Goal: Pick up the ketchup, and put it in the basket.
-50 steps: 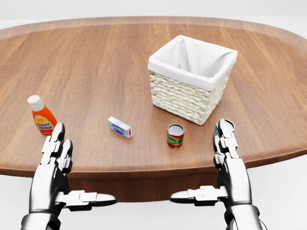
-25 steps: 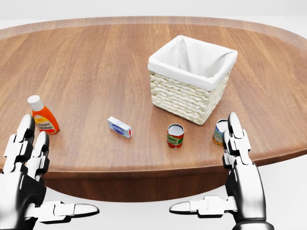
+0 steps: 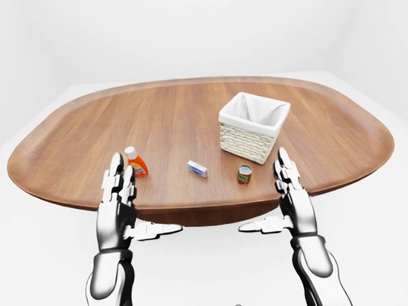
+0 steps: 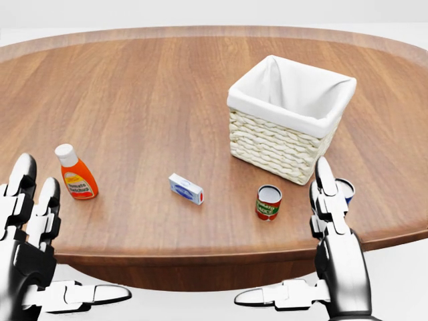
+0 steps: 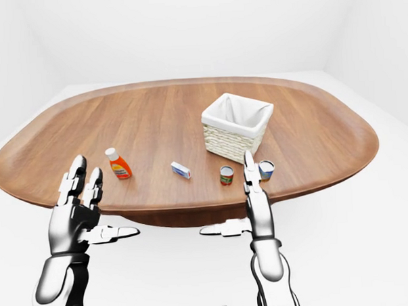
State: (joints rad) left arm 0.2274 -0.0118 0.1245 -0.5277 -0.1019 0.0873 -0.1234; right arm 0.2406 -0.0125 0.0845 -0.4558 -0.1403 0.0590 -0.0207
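1. The broad oval desk of reddish-brown wood grain has a rounded, slightly raised rim, and white floor surrounds it in the eye views. Most of its surface lies bare, with wide open room to the left of and above the basket in the head view.
2. The square woven wicker basket with a white cloth liner folded over its rim stands on the desk, open mouth up, one corner turned toward the bottom of the head view.
3. The two metallic silver-and-black hands are both released, fingers straight and pointing up the view, thumbs stretched inward short of the desk's near edge. The left hand sits well to the lower left of the basket; the right hand is just below the basket's lower right corner. Neither touches anything.
4. The orange ketchup bottle with a white cap and a label stands upright on the desk, long axis vertical, cap uppermost. It is well to the left of the basket and slightly below it, just to the right of the left hand's fingertips and near the desk's near edge.
5. A red-and-green labelled tin can stands upright just below the basket.
6. A second can with a blue label stands beside the basket's lower right, partly behind the right hand in the head view.
7. A small white-and-blue box lies flat, left of the red can, between basket and bottle.
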